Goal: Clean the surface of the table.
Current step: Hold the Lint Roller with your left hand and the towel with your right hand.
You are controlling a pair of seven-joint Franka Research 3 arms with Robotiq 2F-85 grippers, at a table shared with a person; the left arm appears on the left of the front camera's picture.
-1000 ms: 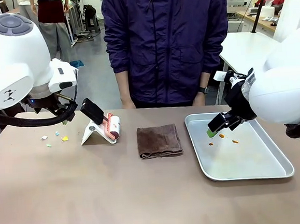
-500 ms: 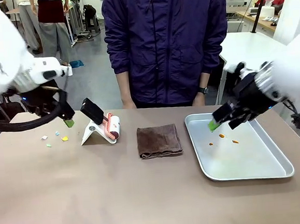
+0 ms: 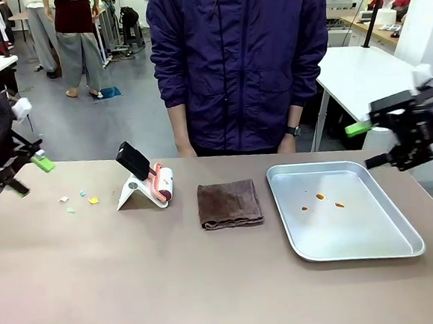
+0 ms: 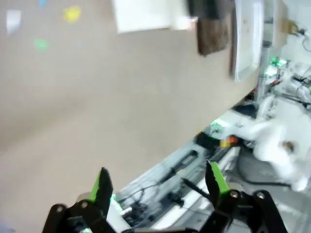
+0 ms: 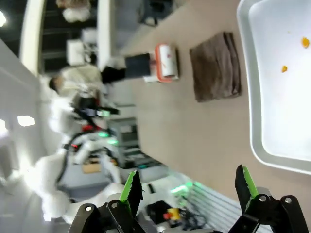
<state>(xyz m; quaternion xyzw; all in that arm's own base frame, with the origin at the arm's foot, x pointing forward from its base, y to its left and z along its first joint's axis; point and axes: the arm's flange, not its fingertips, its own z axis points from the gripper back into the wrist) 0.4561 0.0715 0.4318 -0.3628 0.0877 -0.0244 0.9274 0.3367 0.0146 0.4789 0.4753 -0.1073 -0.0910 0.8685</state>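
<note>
The table (image 3: 173,278) has a matte brownish-tan top. Small paper scraps (image 3: 93,200) in yellow, white and green lie near its left end. My left gripper (image 3: 30,177) hangs open over the far left edge, left of the scraps, holding nothing. My right gripper (image 3: 369,146) is open too, raised beside the tray's far right corner. In the left wrist view the open left gripper (image 4: 159,183) looks across the table (image 4: 97,97) with the scraps (image 4: 72,13) at the top. The right wrist view shows the open right gripper (image 5: 188,184) over the table (image 5: 194,136).
A lint roller (image 3: 158,183) leans on a white stand left of centre. A folded brown cloth (image 3: 230,204) lies mid-table. A silver tray (image 3: 357,230) with orange-brown drops (image 3: 320,196) sits at the right. A person in a purple jacket (image 3: 239,63) stands at the far edge.
Both arms have swung outward. The left gripper moved from beside the roller stand to the left edge. The right gripper rose off the tray and moved right.
</note>
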